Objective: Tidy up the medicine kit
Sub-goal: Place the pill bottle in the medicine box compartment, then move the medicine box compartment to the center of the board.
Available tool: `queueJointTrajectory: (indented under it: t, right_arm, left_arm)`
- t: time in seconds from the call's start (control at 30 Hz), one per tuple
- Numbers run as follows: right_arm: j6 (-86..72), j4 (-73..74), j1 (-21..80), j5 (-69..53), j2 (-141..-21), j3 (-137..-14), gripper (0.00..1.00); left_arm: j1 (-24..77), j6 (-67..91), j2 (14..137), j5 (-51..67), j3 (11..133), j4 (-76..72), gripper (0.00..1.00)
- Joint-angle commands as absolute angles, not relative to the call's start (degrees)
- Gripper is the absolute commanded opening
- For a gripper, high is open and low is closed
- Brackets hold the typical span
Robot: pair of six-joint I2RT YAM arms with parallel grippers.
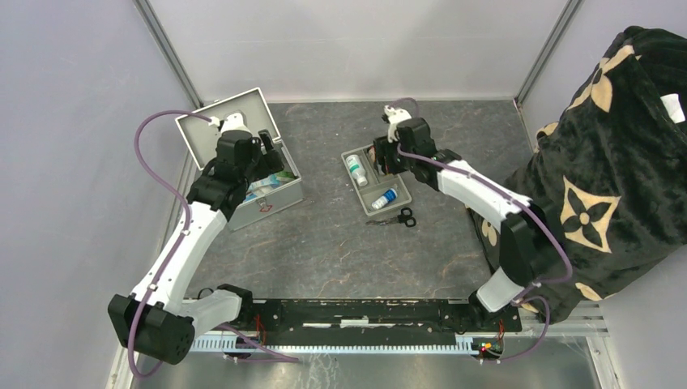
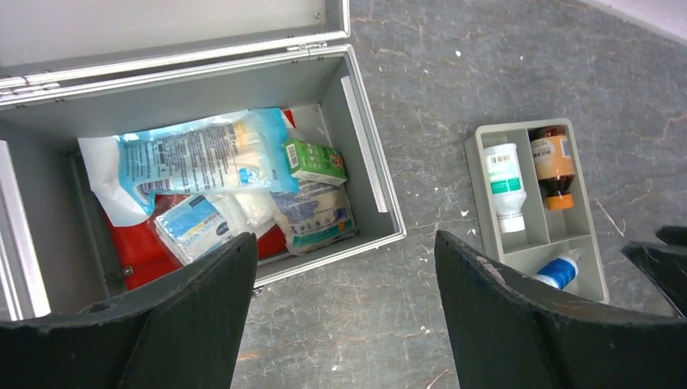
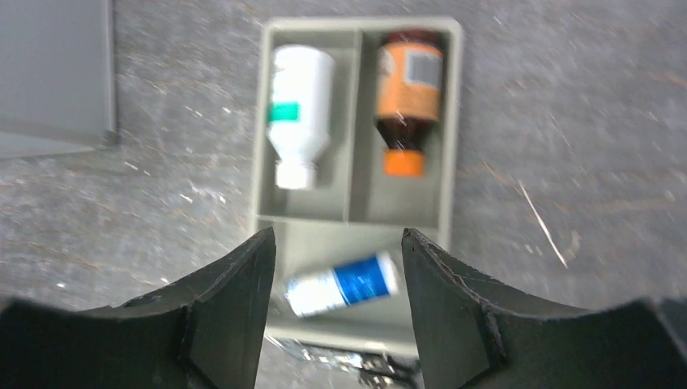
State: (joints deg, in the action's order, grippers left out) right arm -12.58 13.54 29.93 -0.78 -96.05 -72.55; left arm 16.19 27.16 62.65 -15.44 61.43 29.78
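The right gripper (image 3: pixel 336 239) hangs with its two dark fingers apart and nothing between them, directly above a small blue-and-white bottle (image 3: pixel 344 284) lying loose in the near compartment of a grey divided tray (image 3: pixel 348 220). Beyond it in the same tray lie a white bottle with a green band (image 3: pixel 296 113) and a brown bottle with an orange cap (image 3: pixel 407 89), one to each slot. The tray lies apart from the medicine kit (image 2: pixel 202 85), on the kit's right, and black-handled scissors (image 1: pixel 403 217) lie touching the tray's near edge. The left gripper (image 2: pixel 344 243) is spread wide and empty, poised over the kit's front wall. The kit itself stands with its hinged lid thrown back, already holding a clear dressing packet (image 2: pixel 202 154), a small green box (image 2: pixel 314 160), some blue-and-white sachets (image 2: pixel 194 227) and a red pouch (image 2: pixel 138 243) underneath. I'd judge the case stiff and the heaviest thing here, its smooth metal walls likely to slip in a pinch. The top rim of a side wall or the lid's free edge looks the best purchase, since the handle can't be seen from here. The soft packets inside would give under any pressing.
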Motion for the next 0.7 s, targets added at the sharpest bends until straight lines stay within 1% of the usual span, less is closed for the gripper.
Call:
queueJointTrajectory:
  t: [0.0, 0.2, 0.4, 0.57, 0.67]
  right_arm:
    - [-12.36, 12.48, 28.13, 3.85, -88.11, -63.02, 0.65]
    - [-12.74, 14.84, 27.43, 2.56, -78.66, -51.81, 0.66]
    - [-12.69, 17.76, 27.50, -2.76, -75.43, -46.30, 0.65]
    - [-12.44, 14.47, 27.59, -9.11, -77.23, -44.96, 0.59]
    - [-13.72, 11.53, 27.75, -11.02, -79.67, -44.43, 0.58]
  left_arm:
    - [16.03, 27.16, 64.14, -13.14, 61.37, 27.41, 0.86]
    - [16.08, 27.24, 65.99, -12.28, 60.91, 27.17, 0.86]
    - [16.06, 27.01, 67.80, -9.28, 60.81, 26.14, 0.85]
    - [16.17, 27.13, 69.30, -7.34, 60.83, 25.44, 0.84]
    - [16.32, 27.16, 69.74, -6.53, 60.89, 25.24, 0.84]
